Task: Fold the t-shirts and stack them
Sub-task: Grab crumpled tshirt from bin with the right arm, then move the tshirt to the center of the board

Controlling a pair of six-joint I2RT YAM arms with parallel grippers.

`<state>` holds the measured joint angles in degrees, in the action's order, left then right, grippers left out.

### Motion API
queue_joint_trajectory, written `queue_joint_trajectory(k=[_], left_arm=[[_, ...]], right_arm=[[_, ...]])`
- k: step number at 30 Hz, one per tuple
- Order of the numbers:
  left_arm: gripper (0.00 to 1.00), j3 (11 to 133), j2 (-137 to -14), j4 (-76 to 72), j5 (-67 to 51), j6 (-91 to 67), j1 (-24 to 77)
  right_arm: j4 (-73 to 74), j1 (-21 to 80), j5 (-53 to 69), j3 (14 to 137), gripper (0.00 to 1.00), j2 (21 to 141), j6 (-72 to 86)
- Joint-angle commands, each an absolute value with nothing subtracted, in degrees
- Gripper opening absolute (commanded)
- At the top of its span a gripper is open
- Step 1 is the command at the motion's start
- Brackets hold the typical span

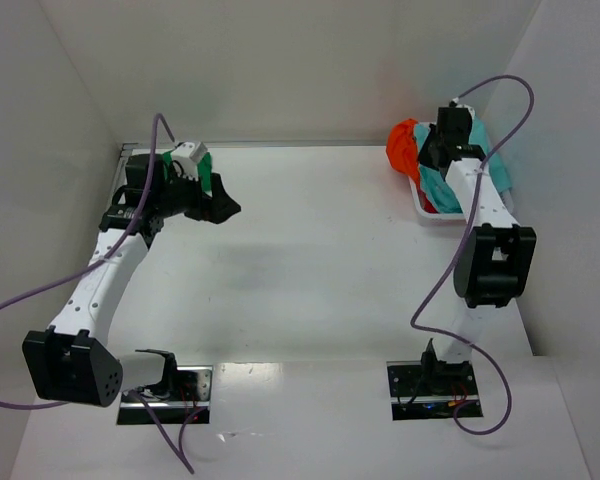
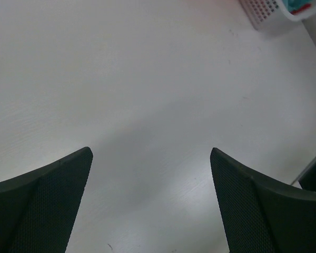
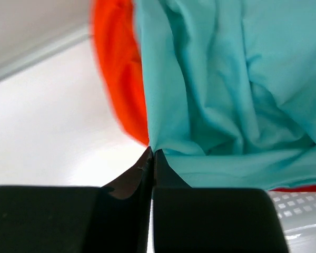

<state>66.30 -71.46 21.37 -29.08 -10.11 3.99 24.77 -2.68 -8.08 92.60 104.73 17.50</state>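
White left arm and right arm, black joints, purple cables, black mesh-textured fingers, green cloth behind the left gripper.

T-shirts in basket, far R corner of table

A white plastic mesh basket sits at the far right edge of the flat white tabletop.

A crumpled light teal t-shirt is pinched by a fold at the tips of the closed right jaws. A bright orange t-shirt is bunched just left of them. A red t-shirt is glimpsed to their right.
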Motion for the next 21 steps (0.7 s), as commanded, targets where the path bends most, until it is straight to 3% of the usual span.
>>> queue_joint_trajectory(k=[1, 11, 18, 21], left_arm=[[1.0, 67.5, -70.0, 19.2, -40.9, -4.6, 6.3], [1.0, 72.9, -77.0, 10.5, -52.6, -7.9, 7.5], [1.0, 81.5, -82.1, 6.8, -52.0, -10.6, 15.0], [1.0, 83.1, -85.8, 3.6, -43.6, -14.2, 21.5]], right_arm=[[26.4, 4.2, -10.6, 100.8, 0.0, 93.5, 17.3], [27.8, 17.7, 1.0, 106.3, 0.0, 83.4, 26.5], [20.6, 18.4, 12.2, 107.3, 0.0, 81.0, 34.3], [19.8, 19.6, 12.2, 106.7, 0.0, 81.0, 35.7]])
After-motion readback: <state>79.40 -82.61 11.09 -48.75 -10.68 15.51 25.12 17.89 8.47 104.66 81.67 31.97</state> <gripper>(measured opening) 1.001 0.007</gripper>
